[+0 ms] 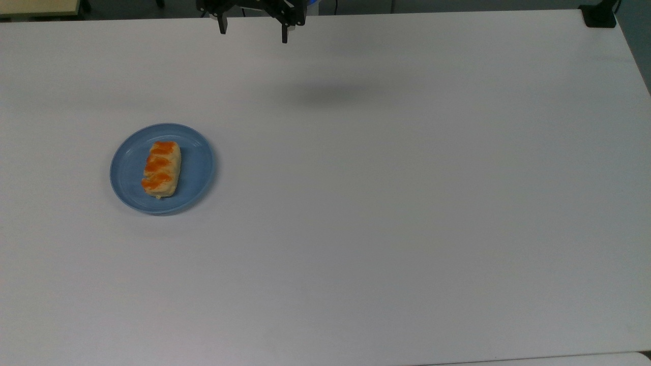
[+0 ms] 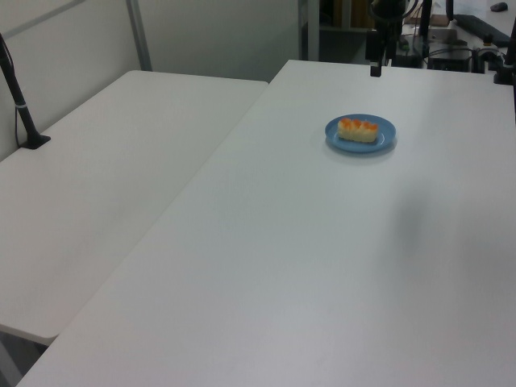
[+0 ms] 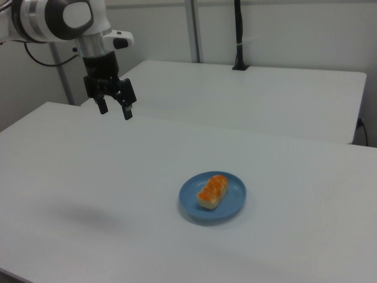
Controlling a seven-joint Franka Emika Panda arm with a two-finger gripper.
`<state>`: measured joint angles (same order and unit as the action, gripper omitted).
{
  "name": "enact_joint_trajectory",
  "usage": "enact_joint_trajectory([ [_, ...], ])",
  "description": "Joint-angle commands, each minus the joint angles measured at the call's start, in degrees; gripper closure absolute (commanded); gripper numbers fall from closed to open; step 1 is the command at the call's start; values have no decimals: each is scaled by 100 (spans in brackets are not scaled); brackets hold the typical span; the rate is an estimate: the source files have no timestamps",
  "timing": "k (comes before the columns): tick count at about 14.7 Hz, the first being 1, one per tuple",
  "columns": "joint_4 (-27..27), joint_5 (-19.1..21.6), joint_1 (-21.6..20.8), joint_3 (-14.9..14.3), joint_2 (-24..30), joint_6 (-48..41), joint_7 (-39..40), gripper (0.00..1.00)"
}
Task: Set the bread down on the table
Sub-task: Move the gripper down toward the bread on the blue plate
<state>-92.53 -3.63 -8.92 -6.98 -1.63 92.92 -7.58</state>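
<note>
1. Sitting untouched on the blue plate (image 1: 198, 168): the bread (image 1: 161, 169), left of centre in the top view, long axis running roughly up-down in that frame.
2. Same bread (image 3: 212, 191) on same plate, lower centre of the right view; upper right of centre in the left view.
3. Jaws (image 1: 253, 30) at top edge of the top view, well apart from the bread; upper left of the right view, hanging high above the surface (image 1: 407, 203).
4. Jaws spread wide, holding nothing, tips pointing down.
5. Progress judged: nothing done yet. Left to do: reach to plate, grasp, lift, carry off plate, set down on bare surface, release.
6. Plate rim low and shallow; bread sits near plate middle, rim showing all round it. Likely enough room for jaws across the short sides.
7. Open room: plenty. Large bare white area right of and below the plate in the top view; no clutter seen on it.
8. Edges: near edge of surface at bottom of the top view, far from plate. Second white table (image 3: 253, 94) beyond, across a seam, in the right view.
9. Black post (image 3: 238, 35) on that far table, well clear of any likely path.
</note>
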Motion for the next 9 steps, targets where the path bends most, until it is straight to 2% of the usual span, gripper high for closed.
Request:
enact_joint_trajectory([
  [1, -72, -32, -13, -31, 22, 94, -16, 0],
  [4, -72, -32, 5, -31, 5, 121, 2, 0],
  [9, 84, -15, 346, -31, -197, 191, 685, 0],
])
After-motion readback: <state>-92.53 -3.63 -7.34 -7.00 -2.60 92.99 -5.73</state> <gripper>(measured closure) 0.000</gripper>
